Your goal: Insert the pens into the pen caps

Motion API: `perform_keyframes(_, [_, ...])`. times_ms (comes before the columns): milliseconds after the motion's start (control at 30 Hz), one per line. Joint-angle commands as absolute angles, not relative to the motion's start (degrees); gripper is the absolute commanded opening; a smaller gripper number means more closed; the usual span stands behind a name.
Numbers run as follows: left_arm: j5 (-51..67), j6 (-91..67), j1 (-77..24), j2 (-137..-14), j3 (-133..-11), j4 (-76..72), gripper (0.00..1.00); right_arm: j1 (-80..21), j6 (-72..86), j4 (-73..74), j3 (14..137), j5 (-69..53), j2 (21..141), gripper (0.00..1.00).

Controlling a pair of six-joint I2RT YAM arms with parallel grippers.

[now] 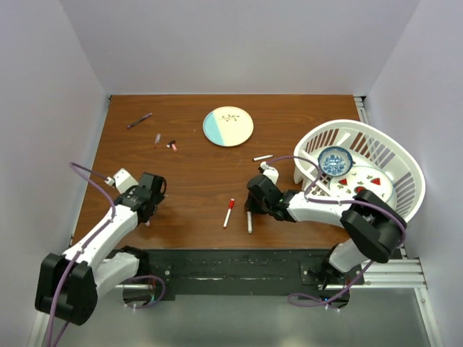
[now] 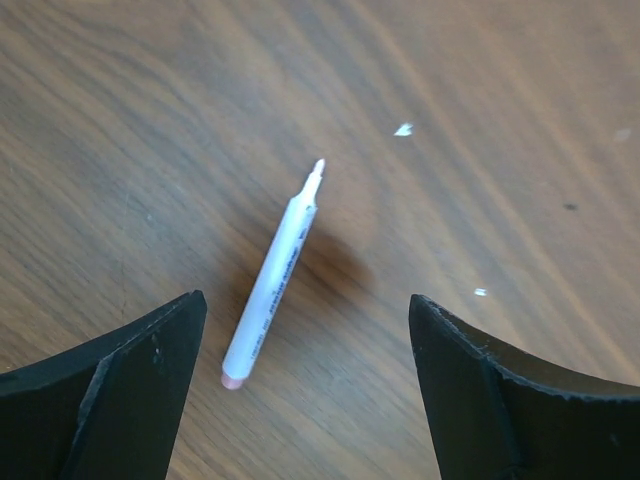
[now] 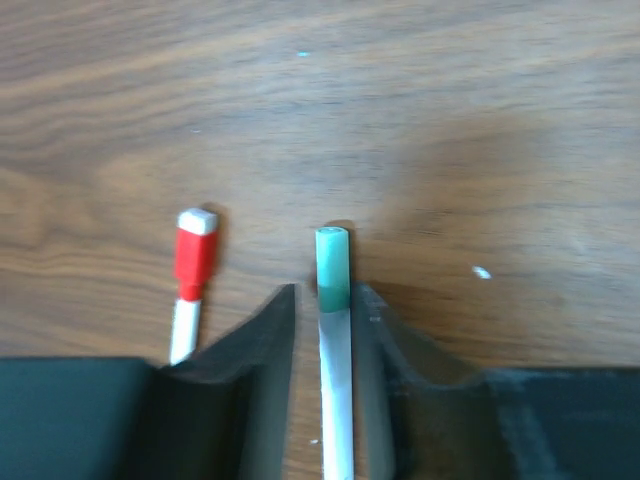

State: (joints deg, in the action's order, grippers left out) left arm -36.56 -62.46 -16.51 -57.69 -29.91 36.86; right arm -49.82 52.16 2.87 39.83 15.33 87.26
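White basket (image 1: 411, 189) holding blue bowl (image 1: 335, 160), left pincer (image 2: 305, 305) spread, right pincer (image 3: 326, 292) parted astride green-capped pen (image 3: 333, 265)

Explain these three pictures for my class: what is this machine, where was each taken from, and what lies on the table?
Two robot arms stand at a wooden table. The wide picture looks down from above; the close-ups come from a camera on each wrist. The jaws of the left arm hang wide open over an uncapped white pen, holding nothing. The jaws of the right arm straddle a green-capped pen, with a slim gap on one side, so it looks ungripped; a red-capped pen lies beside it. Farther back lie a plate, loose caps and a purple pen; a white basket sits at the right.
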Motion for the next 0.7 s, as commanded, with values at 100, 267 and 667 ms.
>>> perform_keyframes(100, [-39.0,-64.2,-15.8,-63.5,-28.0,30.9,0.83,-50.0,50.5,3.4,41.0,14.7,81.7,0.48])
perform_keyframes(267, [-38.3,-63.9,-15.0,-68.8,-29.1,27.8,0.77,-50.1,48.1,5.3,40.1,15.4,74.9,0.53])
perform_keyframes(667, [-32.3,-60.2,-12.4,-72.9,-29.4,25.1,0.08,-50.1,45.6,7.9,36.6,16.8,61.8,0.53])
